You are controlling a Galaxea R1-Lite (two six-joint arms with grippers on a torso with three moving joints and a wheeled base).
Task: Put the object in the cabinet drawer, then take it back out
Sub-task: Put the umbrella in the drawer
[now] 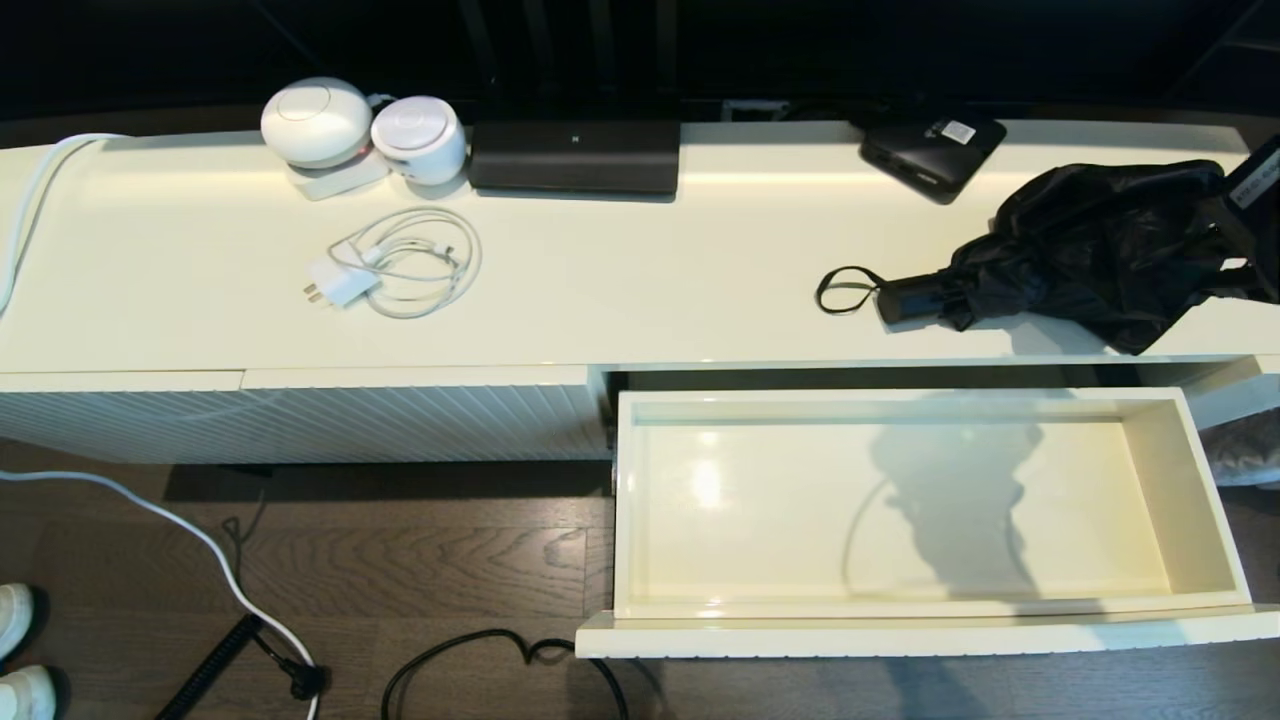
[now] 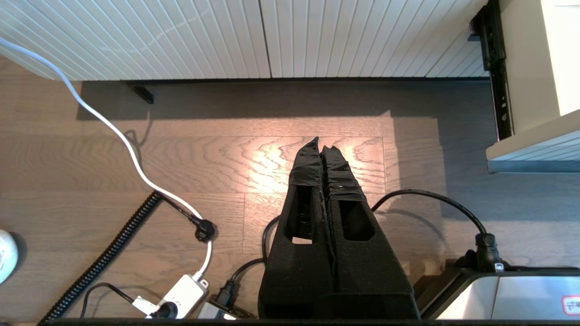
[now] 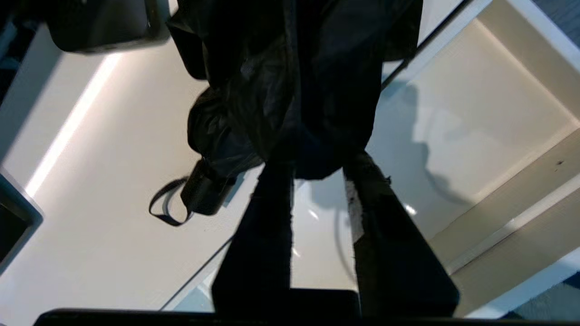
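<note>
One umbrella (image 1: 1090, 250) lies on the table under the right tool (image 3: 317, 181), which is opening at its fabric; one drawer (image 1: 1200, 500) (pulled open) holds nothing; the left tool (image 2: 322, 147) is pressed closed.

Left tool (image 2: 321, 146): two long matte-black fingers (image 2: 308, 163), wedge-shaped, tapering to narrow tips. Tips wrapped in glossy, wrinkled black tape. Each finger has an elongated cut-out window along its body. Base block black with a fine, grainy texture.

Right tool (image 3: 317, 170): two black fingers (image 3: 380, 217) of the same tapered build, tape edges frayed along the inner faces. Arm housing black, bearing a small white label with dark print, unreadable.
</note>
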